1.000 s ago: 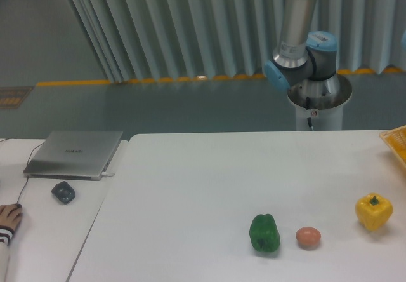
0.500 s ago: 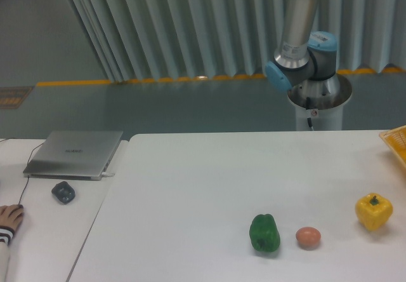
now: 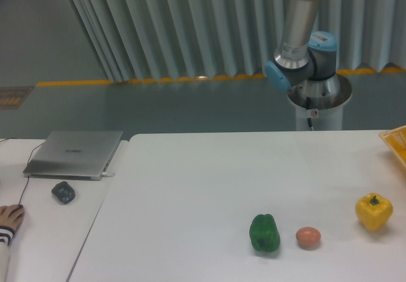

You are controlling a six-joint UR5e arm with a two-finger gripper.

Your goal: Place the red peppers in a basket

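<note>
No red pepper shows on the table [image 3: 190, 187]; only a green pepper [image 3: 264, 233], an egg [image 3: 308, 237] and a yellow pepper [image 3: 373, 211] lie there. The basket [image 3: 396, 142] pokes in at the right edge. The arm [image 3: 299, 40] rises out of frame, so the gripper is unseen, perhaps carrying the pepper

- The green bell pepper [image 3: 264, 233] is a deep, glossy green.
- The egg [image 3: 308, 237] is reddish brown.
- The yellow bell pepper [image 3: 373, 211] is bright yellow with a green stem.
- The basket [image 3: 396, 141] corner is yellow-orange.
- The table [image 3: 190, 193] is plain white.
- The laptop [image 3: 75, 153] is silver-grey.
- The mouse [image 3: 63, 192] is dark grey.
- The arm [image 3: 301, 34] is silver with light blue joint caps.
- The floor stripe [image 3: 152, 79] is yellow-orange.
- The curtain [image 3: 190, 21] is pale grey-blue with vertical folds.
</note>
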